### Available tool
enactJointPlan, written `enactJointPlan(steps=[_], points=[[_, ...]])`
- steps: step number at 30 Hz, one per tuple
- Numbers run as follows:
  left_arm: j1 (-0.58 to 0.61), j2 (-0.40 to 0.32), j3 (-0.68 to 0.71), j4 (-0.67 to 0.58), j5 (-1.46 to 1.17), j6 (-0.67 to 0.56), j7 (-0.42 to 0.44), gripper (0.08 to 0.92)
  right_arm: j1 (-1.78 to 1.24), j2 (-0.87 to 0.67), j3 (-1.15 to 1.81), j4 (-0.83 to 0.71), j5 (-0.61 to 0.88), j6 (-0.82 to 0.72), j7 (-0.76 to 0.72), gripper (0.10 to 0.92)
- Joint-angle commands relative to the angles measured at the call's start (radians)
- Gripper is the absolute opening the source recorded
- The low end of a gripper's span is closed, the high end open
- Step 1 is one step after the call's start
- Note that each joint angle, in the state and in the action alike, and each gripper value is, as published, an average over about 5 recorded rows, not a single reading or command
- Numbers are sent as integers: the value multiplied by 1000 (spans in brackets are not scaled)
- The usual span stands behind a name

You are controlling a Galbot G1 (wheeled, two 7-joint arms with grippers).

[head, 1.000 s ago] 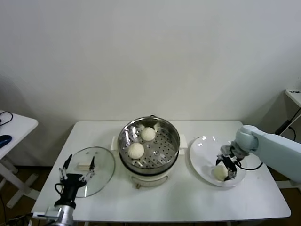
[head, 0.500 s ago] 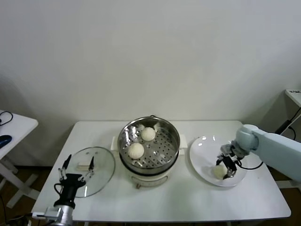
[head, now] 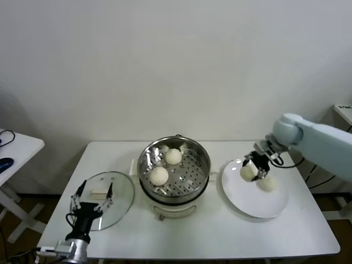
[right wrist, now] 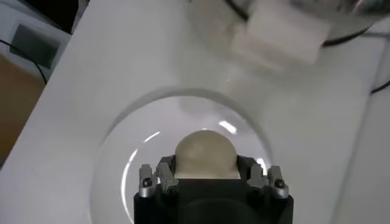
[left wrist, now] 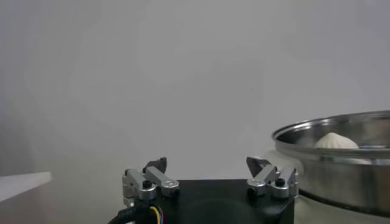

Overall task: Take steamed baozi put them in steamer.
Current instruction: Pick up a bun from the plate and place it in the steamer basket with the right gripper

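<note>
The right arm reaches in from the far right, its pale forearm slanting down toward the steamer (head: 174, 168), with the right claw (head: 252, 168) raised above the white plate's (head: 247, 204) edge nearest the steamer. That claw is clamped on one steamed baozi (head: 247, 172); in the right wrist view the bun (right wrist: 204, 153) sits snug between the two fingers (right wrist: 163, 175), with the plate (right wrist: 122, 176) below it and the steamer's cream handle (right wrist: 277, 33) beyond.

The left arm rises from the near edge of the counter (head: 209, 231), on the far side of the steamer from the plate. The left claw (head: 89, 198) points level toward the back wall over the near rim of the round glass lid (head: 113, 192), its fingers spread wide and holding nothing; the left wrist view shows both fingers (left wrist: 149, 179) well apart, with the steamer's steel wall (left wrist: 341, 158) off to one side and a bun top (left wrist: 335, 141) showing above its rim.

Four baozi can be counted. Two lie on the perforated tray inside the steamer: one (head: 173, 156) toward the back, one (head: 159, 175) nearer the front and closer to the lid. A third is the one in the right claw. The fourth (head: 267, 183) rests on the plate, just beside the held bun on the side away from the steamer.

There is one steamer, one plate and one glass lid, all standing on the counter, the lid and plate on opposite sides of the steamer.
</note>
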Motion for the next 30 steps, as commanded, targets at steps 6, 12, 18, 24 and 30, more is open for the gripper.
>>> enactJointPlan(steps=[6, 12, 18, 24, 30], points=[[2, 5, 4, 6, 8, 2, 1, 823, 396, 199, -118, 190, -77, 228, -42, 653], [12, 17, 11, 8, 6, 4, -1, 823, 262, 315, -35, 263, -243, 261, -36, 653], [18, 32, 14, 7, 5, 3, 0, 823, 147, 440, -18, 233, -366, 301, -16, 653], [14, 35, 14, 8, 2, 5, 0, 823, 40, 526, 8, 200, -496, 385, 4, 653], [12, 42, 9, 15, -2, 5, 0, 823, -42, 572, 23, 183, -605, 448, 17, 653]])
